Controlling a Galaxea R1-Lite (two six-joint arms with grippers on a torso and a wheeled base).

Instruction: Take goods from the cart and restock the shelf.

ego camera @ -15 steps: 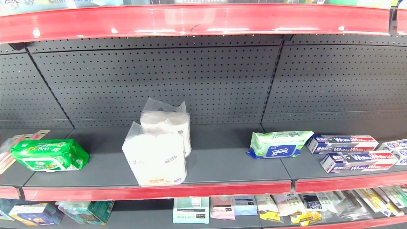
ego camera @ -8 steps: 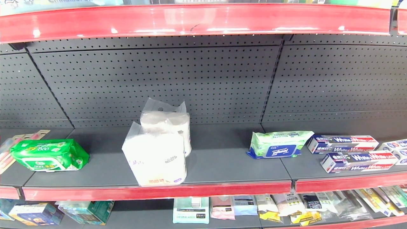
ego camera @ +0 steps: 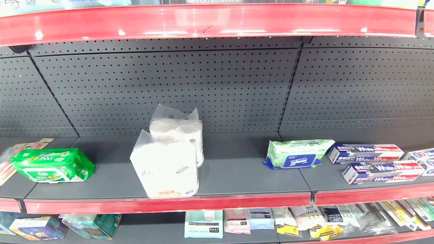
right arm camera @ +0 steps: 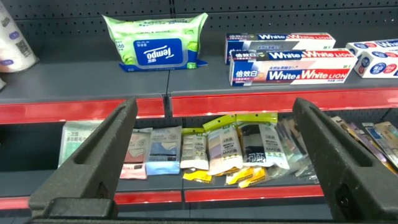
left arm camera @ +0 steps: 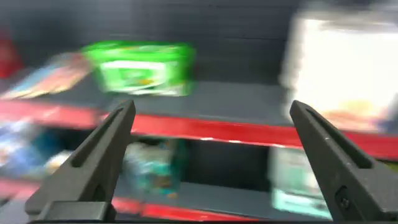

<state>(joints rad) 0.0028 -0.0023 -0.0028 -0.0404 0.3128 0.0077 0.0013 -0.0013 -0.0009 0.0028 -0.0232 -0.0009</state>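
The shelf (ego camera: 237, 173) was a dark grey deck with a red front lip. At its left end a green wipes pack (ego camera: 52, 165) lay flat. The left tool (left arm camera: 211, 109) hung in front of the lip, its jaws spread wide and gripping nothing. Near the middle stood two toilet roll packs (ego camera: 165, 171), one right behind the other, the front one close to the lip. After a bare stretch came a pale green wipes pack (ego camera: 295, 154), with toothpaste boxes (ego camera: 369, 153) just beside it. The right tool (right arm camera: 214, 106) faced these, also wide open and empty.

With both tools empty, the step in hand was probably fetching stock from the cart. New goods would sit best on the bare stretch, set well back from the lip, without nudging the front roll pack.
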